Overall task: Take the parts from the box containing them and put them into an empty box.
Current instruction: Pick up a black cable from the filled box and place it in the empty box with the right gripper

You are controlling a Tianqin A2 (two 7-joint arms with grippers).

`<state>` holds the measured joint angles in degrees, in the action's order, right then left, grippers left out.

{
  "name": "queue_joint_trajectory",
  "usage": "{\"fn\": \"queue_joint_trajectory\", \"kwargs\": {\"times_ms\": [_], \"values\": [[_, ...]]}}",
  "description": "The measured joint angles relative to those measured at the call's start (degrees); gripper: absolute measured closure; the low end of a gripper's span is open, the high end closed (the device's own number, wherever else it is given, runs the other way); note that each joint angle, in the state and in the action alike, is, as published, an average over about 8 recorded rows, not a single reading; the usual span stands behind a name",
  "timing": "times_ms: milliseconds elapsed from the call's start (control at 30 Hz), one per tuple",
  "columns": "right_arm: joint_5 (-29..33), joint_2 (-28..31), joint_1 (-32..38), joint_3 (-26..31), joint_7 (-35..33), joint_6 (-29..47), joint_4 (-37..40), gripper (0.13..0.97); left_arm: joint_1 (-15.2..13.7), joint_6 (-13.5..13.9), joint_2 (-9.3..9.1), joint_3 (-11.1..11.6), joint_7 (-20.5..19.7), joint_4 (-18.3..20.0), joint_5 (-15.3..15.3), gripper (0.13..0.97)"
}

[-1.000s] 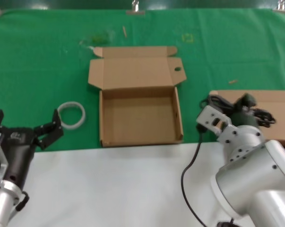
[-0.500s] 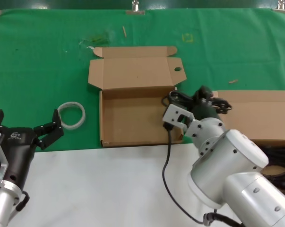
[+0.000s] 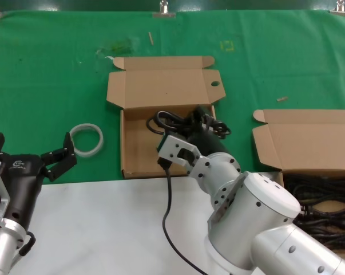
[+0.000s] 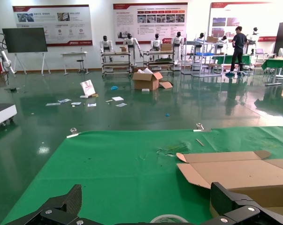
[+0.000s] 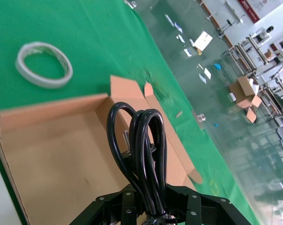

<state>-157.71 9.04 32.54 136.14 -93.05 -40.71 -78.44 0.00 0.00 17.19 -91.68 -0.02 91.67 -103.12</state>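
You are in the carrying step: your right gripper is squeezed shut on one black cable, and its loops stick out past the fingers. The gripper hangs over the empty box, whose brown floor is right under the cable, with nothing lying in it that you can see. Next, you likely need to dip a little lower and let go, so the whole cable drops inside the walls and no loop hangs over an edge. Off to the gripper's right, well apart, the full box holds a heap of more cables. Your left gripper waits far to the left with its fingers wide apart, holding nothing, near the white ring.
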Motion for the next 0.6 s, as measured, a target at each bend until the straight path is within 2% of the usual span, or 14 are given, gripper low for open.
{"fn": "queue_joint_trajectory", "kwargs": {"times_ms": [600], "values": [[0.0, 0.5, 1.9, 6.2, 9.4, 1.4, 1.0, 0.954, 0.0, 0.0, 0.0, 0.0, 0.0, 0.0, 0.0, 0.132]]}}
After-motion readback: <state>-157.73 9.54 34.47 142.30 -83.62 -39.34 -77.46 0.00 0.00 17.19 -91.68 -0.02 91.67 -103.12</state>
